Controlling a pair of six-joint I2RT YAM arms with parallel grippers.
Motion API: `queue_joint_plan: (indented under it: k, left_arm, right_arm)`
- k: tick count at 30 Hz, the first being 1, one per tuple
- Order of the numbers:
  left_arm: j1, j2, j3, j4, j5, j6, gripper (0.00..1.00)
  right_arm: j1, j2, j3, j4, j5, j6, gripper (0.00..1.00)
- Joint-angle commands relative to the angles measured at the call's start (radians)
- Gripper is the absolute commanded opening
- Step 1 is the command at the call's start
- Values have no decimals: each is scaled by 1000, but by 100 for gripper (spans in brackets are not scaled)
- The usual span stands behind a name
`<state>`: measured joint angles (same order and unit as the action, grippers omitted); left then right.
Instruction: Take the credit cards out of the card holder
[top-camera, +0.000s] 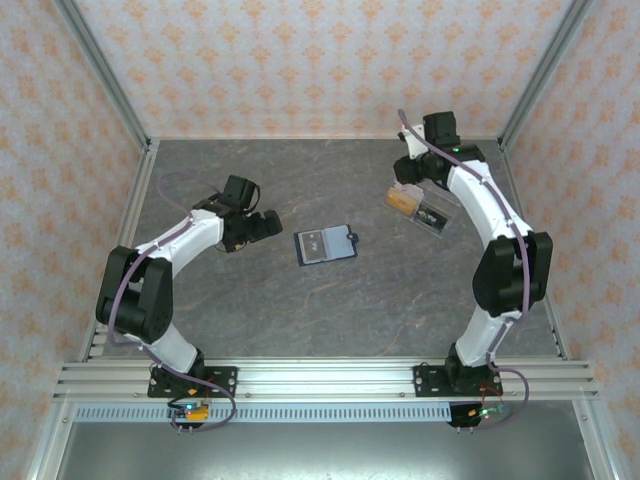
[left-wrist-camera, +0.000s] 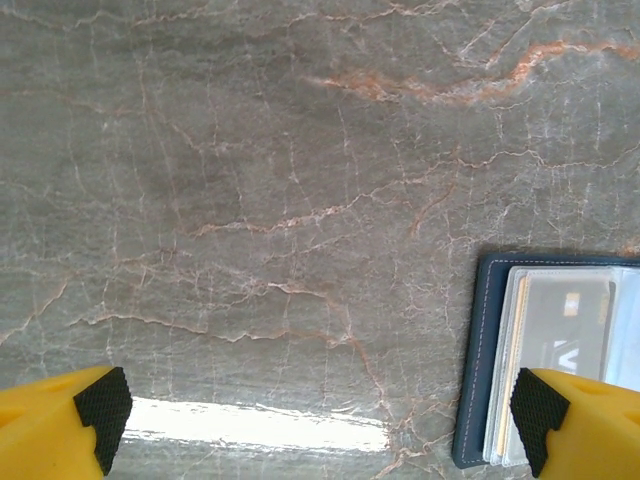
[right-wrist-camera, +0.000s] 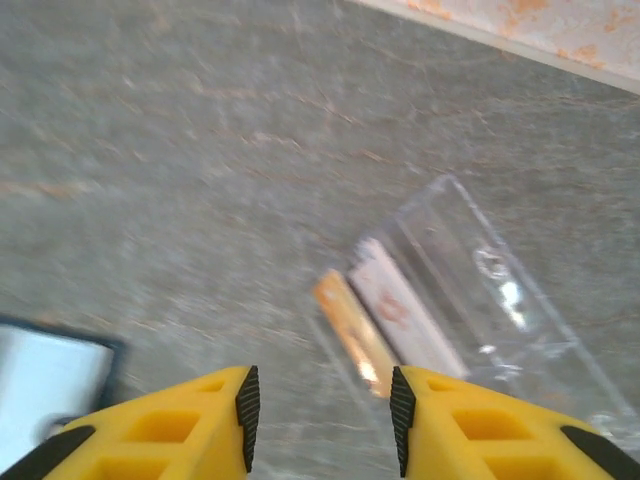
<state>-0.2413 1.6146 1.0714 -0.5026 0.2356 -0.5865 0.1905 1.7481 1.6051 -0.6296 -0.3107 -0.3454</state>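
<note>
Marbled tabletop (top-camera: 300, 310) bears the card holder (top-camera: 326, 245), apparently unfolded; left gripper (left-wrist-camera: 320, 410) and right gripper (right-wrist-camera: 320, 410) both gape.

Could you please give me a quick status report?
Left gripper open, empty, beside card holder. Right gripper open, empty, near clear box. Credit cards in the holder. Nothing between left gripper and holder.

table (left-wrist-camera: 250, 200): glossy veined stone; card holder (left-wrist-camera: 478, 360): stitched matt leather; box (right-wrist-camera: 480, 290): clear plastic
</note>
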Motion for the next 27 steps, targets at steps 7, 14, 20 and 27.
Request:
queue_joint_plan:
  k: [7,14,20,27]
  left_arm:
    - [9,-94,-70,39,13,-41,100]
    - [10,-116,-98,46,19,-39,100]
    - [10,-113,-105,60,45,-51,100]
    - [10,-89,-104,88,106,-67,100]
  right_arm:
    - [238,-96,-200,122,11,477,55]
    - [448,-12,-253,113,72,640,57]
    - [498,110,-247,116,86,722,56]
    - [498,216,-188,59,63,730,53]
